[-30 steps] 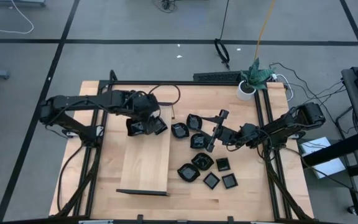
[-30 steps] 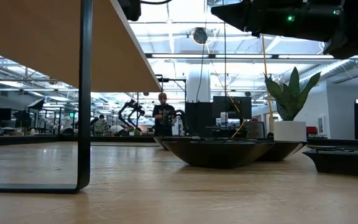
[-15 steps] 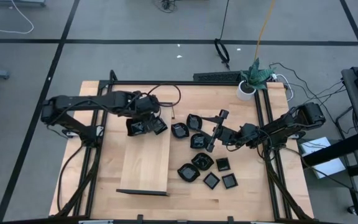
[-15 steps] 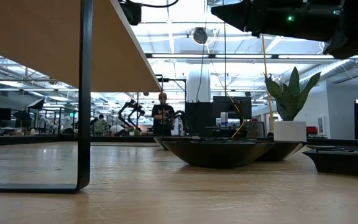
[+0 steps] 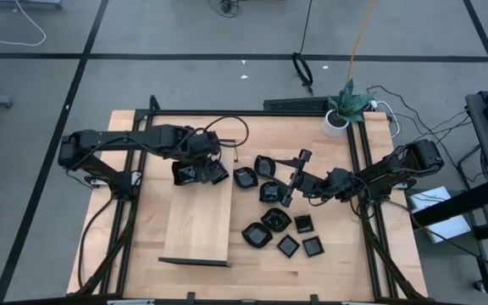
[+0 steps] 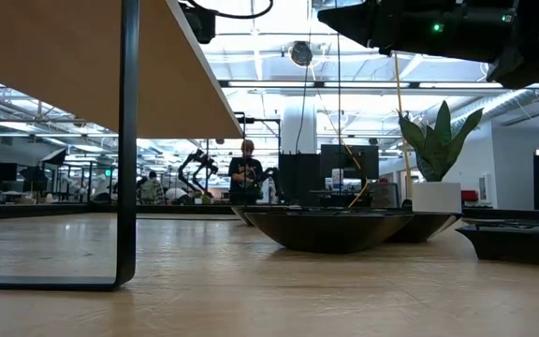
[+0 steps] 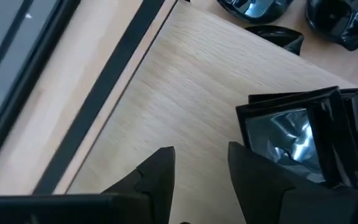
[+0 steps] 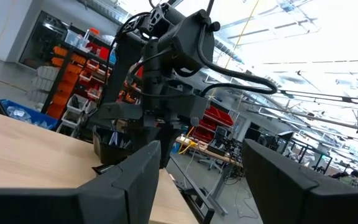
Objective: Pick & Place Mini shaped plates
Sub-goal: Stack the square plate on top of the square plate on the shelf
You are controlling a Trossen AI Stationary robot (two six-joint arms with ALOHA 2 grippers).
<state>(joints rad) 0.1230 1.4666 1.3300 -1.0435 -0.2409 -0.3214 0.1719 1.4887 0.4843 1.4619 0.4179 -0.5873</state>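
Several glossy black mini plates (image 5: 271,192) lie on the table right of the pale wooden board (image 5: 197,220); the low view shows one (image 6: 335,229) resting on its base. A nested stack of square plates (image 7: 297,137) sits on the board's far end (image 5: 216,172). My left gripper (image 7: 201,171) hangs open over that end (image 5: 191,174), with the stack just beside one finger (image 7: 253,174) and nothing between the fingers. My right gripper (image 5: 295,179) is open and held level above the table's plates, facing the left arm (image 8: 201,186).
The board stands raised on a black frame leg (image 6: 129,140), its underside (image 6: 64,56) filling the low view's left. A potted plant (image 5: 346,106) stands at the far right corner. Black rails (image 5: 367,169) run along both table sides. Bare wood lies near the front edge.
My left arm has shifted only slightly over the board's far end. In the low view its wrist and cable show a little lower than before. The plates and my right arm have stayed put.
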